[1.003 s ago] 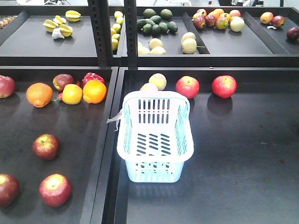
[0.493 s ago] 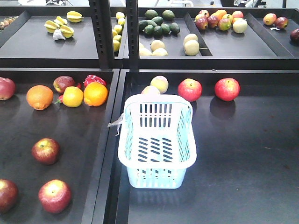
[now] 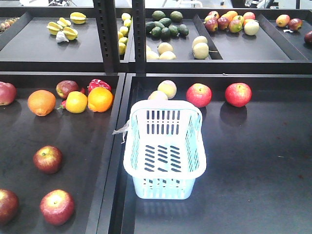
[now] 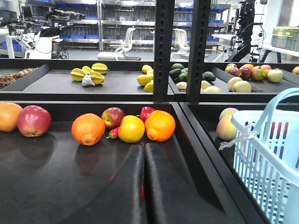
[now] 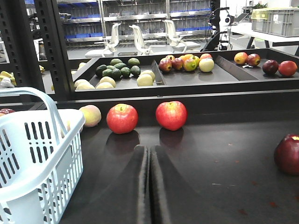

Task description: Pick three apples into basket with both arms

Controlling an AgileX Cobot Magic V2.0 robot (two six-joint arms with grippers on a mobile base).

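Aqua plastic: the basket (image 3: pixel 163 187) is set upright on the right half of the black desk (image 3: pixel 253 170), just beside the ridge dividing the two halves; this middle spot is judged to suit a reach from either side; the handle is tipped toward the far end, so the mouth is left clear; nothing is seen inside.
Dark red fruit: the apples wanted are judged to be those on the left half; an apple (image 3: pixel 48 159) lies midway back, an apple (image 3: pixel 57 206) in front of it, an apple (image 3: pixel 7 205) at the left edge; all are apart from one another and well apart from the basket.
Look of the apples: round; dark red skin streaked with yellow-green, palest around the stalk hollow, which is turned upward; a dull shine is shown.
Brighter pair (image 3: pixel 199 95): two redder fruit are set behind the basket near the back wall, not touching; whether they count cannot be settled.
Left fingers (image 4: pixel 121 186): pressed together with nothing gripped; held low over the left half, aimed at the far row.
Right fingers (image 5: pixel 133 186): likewise closed on nothing; held low over the right half, aimed between the brighter pair, the basket at their left.
Stage: nothing is picked yet; both sets of fingers would have to be opened before any grasp.
Not wanted: the oranges (image 3: pixel 41 101) and a yellow fruit (image 3: pixel 76 101) are lined along the back of the left half.
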